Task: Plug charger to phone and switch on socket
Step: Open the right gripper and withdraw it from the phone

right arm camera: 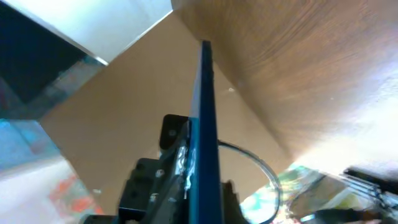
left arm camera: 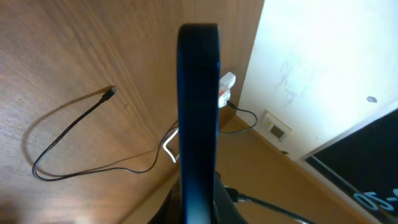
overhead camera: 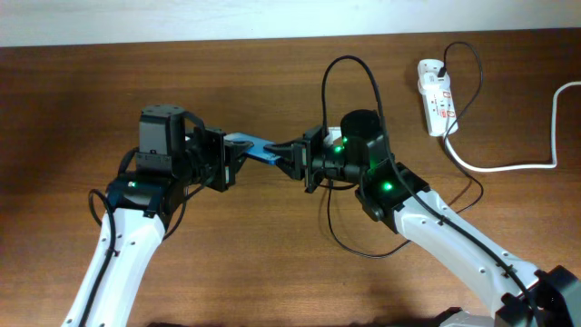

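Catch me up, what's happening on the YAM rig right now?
Both arms meet mid-table with the phone lifted on edge between them. The left gripper and the right gripper each appear to grip one end. The charger is not in the phone yet: its connector tip lies loose on the table. Its plug end seems to sit in the socket. The switch state can't be read.

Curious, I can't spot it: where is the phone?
In the overhead view, centre: the phone is held between the left gripper and the right gripper.
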Controlling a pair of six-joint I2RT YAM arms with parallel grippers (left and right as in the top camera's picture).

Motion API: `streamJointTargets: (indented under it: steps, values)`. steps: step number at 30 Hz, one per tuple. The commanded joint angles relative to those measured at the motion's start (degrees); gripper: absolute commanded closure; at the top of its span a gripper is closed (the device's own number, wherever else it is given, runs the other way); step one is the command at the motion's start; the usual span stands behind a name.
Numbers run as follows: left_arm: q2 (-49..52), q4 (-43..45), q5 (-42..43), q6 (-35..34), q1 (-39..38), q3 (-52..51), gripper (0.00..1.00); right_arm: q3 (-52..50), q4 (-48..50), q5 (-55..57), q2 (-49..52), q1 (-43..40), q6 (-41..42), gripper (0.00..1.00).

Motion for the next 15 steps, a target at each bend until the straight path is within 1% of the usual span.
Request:
streamJointTargets:
  steps: [1, 3, 4, 6, 8, 10, 11, 12, 14, 15]
  values:
    - [-0.3, 0.9, 1.1, -2.5, 0.5, 1.1, 1.0, -0.9, -1.0, -0.8, -0.1, 0.6, -6.6, 0.75]
    - [-0.3, 0.7, 0.7, -1.6, 0.5, 1.1, 1.0, -0.9, -1.3, -0.8, -0.1, 0.6, -6.6, 0.75]
    - [-0.3, 0.5, -0.5, 0.6, 0.5, 1.1, 1.0, -0.9, -1.8, -0.8, -0.1, 0.6, -6.6, 0.75]
    - [-0.3, -1.1, -2.3, 2.7, 0.5, 1.1, 1.0, -0.9, -3.1, -0.8, -0.1, 0.6, -6.6, 0.74]
    - [-0.3, -2.6, -3.3, 2.7, 0.5, 1.1, 1.0, -0.9, -4.3, -0.8, -0.1, 0.6, -6.6, 0.68]
    - [-0.3, -2.9, -4.1, 4.3, 0.5, 1.1, 1.0, -0.9, -5.5, -0.7, -0.1, 0.6, -6.6, 0.58]
    - [-0.3, -3.0, -4.7, 6.3, 0.5, 1.1, 1.0, -0.9, -6.3, -0.3, -0.1, 0.6, -6.8, 0.54]
    - [-0.3, -3.0, -5.1, 8.3, 0.5, 1.1, 1.0, -0.9, -6.6, 0.1, -0.1, 0.6, -7.8, 0.53]
    - [-0.3, -3.3, -6.4, 13.7, 0.5, 1.1, 1.0, -0.9, -6.8, 1.4, -0.1, 0.6, -13.2, 0.51]
    - [-0.3, -3.4, -7.2, 17.1, 0.5, 1.1, 1.0, -0.9, -7.0, 1.9, -0.1, 0.6, -15.8, 0.47]
